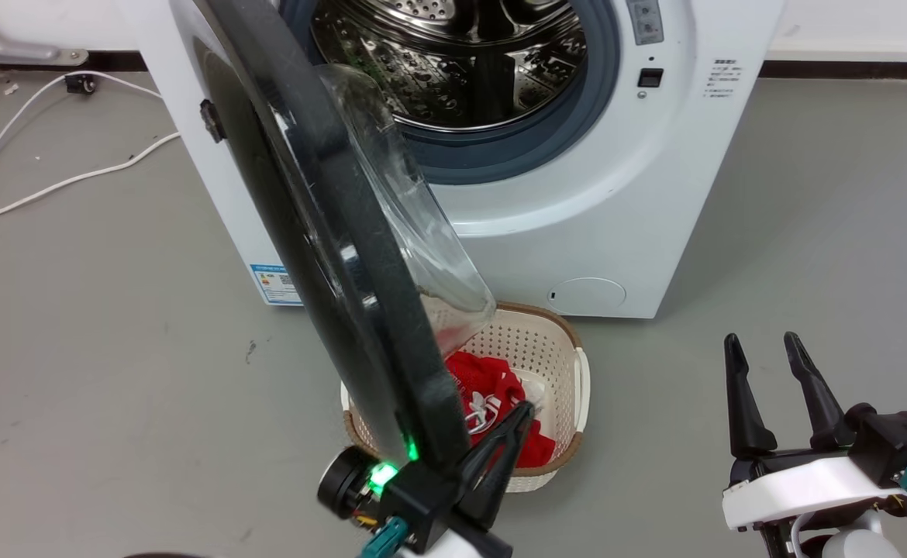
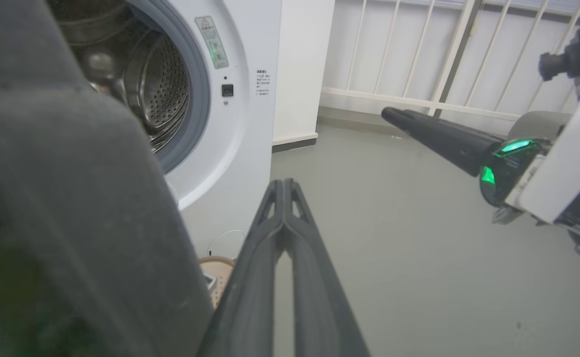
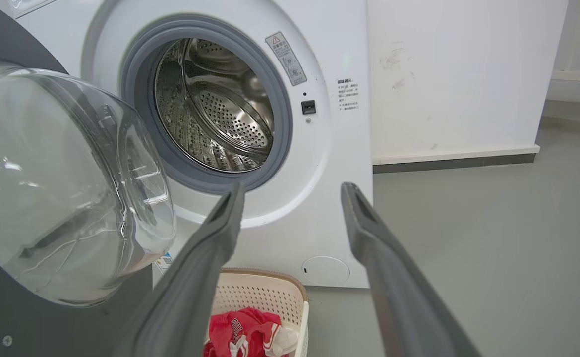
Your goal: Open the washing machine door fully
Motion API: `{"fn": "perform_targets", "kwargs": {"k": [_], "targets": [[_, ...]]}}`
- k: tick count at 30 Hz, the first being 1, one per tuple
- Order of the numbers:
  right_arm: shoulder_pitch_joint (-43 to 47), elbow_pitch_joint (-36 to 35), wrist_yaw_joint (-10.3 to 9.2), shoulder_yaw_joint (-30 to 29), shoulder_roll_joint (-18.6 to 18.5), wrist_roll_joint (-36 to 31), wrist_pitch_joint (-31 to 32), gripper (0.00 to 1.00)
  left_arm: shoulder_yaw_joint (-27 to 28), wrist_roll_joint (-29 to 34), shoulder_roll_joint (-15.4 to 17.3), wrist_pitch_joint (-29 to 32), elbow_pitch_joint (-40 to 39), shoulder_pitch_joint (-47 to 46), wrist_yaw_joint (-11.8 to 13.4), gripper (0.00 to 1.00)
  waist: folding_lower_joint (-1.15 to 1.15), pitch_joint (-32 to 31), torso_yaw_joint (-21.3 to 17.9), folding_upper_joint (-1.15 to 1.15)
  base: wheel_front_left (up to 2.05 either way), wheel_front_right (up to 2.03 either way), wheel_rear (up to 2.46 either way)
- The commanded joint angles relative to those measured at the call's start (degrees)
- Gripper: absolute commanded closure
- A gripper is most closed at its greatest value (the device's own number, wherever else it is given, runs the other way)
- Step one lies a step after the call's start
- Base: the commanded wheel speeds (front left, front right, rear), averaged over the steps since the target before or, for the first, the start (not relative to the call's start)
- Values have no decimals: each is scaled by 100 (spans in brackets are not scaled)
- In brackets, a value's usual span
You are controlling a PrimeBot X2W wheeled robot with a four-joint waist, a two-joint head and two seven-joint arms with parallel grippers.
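Note:
The washing machine (image 1: 616, 225) stands white at the top of the head view, its steel drum (image 1: 461, 54) exposed. The washing machine door (image 1: 329, 232) is swung out toward me and seen almost edge-on, its clear glass bowl (image 1: 415, 225) bulging to the right. My left gripper (image 1: 525, 409) is shut with nothing between its fingers, which lie against the inner side of the door's lower rim. In the left wrist view the shut left gripper (image 2: 282, 182) sits beside the dark door rim (image 2: 72, 208). My right gripper (image 1: 762, 341) hangs open at the lower right, apart from the door (image 3: 47, 188).
A cream laundry basket (image 1: 570, 341) holding red clothing (image 1: 492, 403) sits on the floor in front of the machine, under the door. White cables (image 1: 58, 186) trail over the grey floor at the left. A white wall and railing (image 2: 419, 64) stand to the right.

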Motion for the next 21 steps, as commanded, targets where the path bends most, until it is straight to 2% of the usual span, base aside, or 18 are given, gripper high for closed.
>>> {"fn": "perform_targets", "kwargs": {"k": [1,11,21], "targets": [[-21,18,-2,-15,8,21,-10,0,309,-1,311,15,-14,75,203,100,0,0,68,0,0,0,0],[70,46,-2,-52,8,35,-10,0,456,-84,614,199,-1123,977,659,100,0,-53,491,0,0,0,0],[195,-16,-2,-136,8,6,20,0,729,-104,914,372,-1740,1528,1048,100,0,-76,1179,0,0,0,0]]}}
